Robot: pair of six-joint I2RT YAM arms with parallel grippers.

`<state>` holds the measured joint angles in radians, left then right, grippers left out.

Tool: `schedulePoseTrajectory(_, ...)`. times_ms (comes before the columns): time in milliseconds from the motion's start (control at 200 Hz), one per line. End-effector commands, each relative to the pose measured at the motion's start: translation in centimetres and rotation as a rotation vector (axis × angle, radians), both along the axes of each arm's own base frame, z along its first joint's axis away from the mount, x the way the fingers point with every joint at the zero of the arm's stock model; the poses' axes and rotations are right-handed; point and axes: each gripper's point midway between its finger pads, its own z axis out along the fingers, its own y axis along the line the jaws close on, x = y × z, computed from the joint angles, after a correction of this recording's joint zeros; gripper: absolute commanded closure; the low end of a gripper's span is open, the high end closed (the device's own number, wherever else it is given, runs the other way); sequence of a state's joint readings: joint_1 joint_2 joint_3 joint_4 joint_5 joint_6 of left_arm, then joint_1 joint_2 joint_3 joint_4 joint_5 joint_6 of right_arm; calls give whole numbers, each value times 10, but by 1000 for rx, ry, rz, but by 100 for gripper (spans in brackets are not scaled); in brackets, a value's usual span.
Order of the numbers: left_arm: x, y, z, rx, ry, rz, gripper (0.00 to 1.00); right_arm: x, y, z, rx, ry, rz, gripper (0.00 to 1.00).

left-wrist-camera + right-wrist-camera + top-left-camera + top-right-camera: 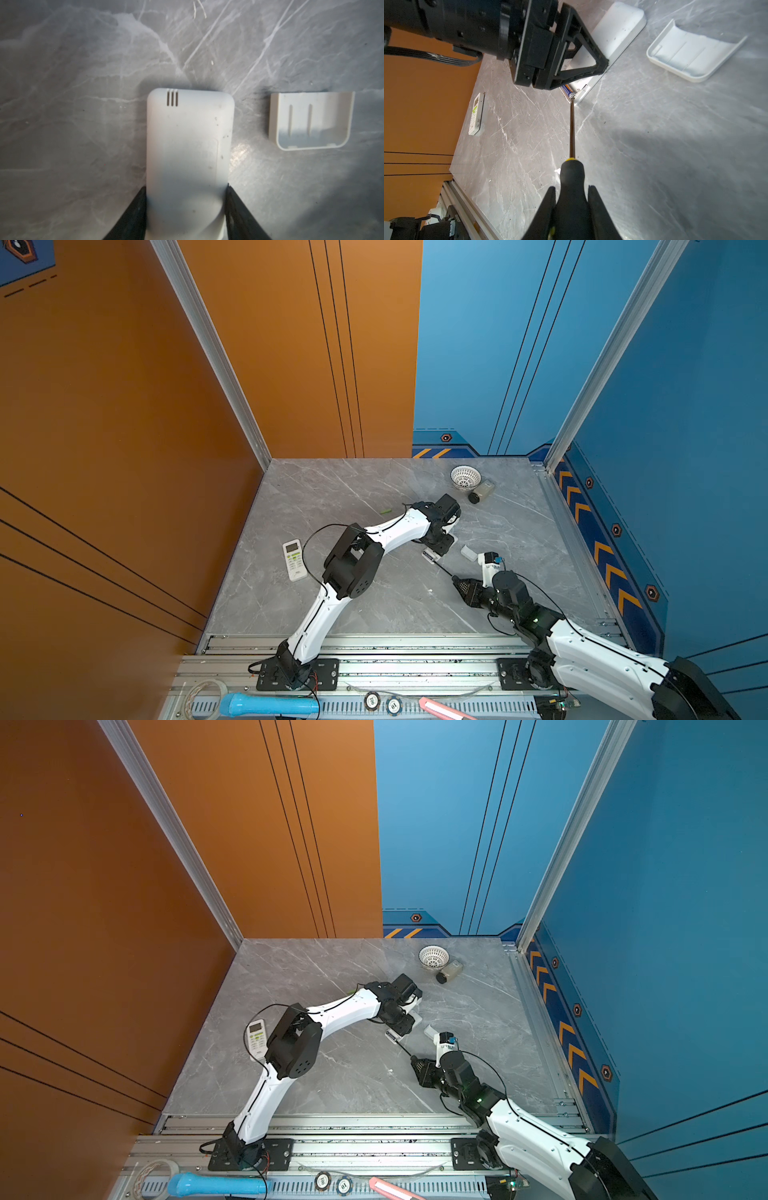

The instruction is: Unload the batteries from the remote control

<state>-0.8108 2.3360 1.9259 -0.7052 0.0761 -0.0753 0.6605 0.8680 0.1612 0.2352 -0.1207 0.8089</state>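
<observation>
My left gripper (186, 188) is shut on a white remote control (190, 145), which lies back up on the table (374, 601). Its open battery bay shows in the right wrist view, with a bluish battery (566, 89) still inside. My right gripper (572, 188) is shut on the black-and-yellow handle of a screwdriver (572, 176). The tip of that tool rests at the end of the bluish battery. A light green battery (385, 511) lies loose on the table beyond the left arm. In both top views the two grippers (436, 549) (457, 583) face each other across the remote (392, 1034).
A white battery cover (311, 120) (468, 552) lies inside up just beside the held remote. A second white remote (294, 560) lies face up at the left. A white basket (465, 477) and a small bottle (482, 491) stand at the back right.
</observation>
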Motion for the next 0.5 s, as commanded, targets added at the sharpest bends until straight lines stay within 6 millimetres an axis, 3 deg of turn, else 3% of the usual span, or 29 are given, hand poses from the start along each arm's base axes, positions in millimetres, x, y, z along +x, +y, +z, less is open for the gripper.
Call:
schedulePoseTrajectory(0,-57,-40,-7,-121,209,-61,100,4,19,32,105,-109,73,100)
schedulePoseTrajectory(496,-45,-35,-6,-131,201,-35,100,5,20,43,169,-156,62,100)
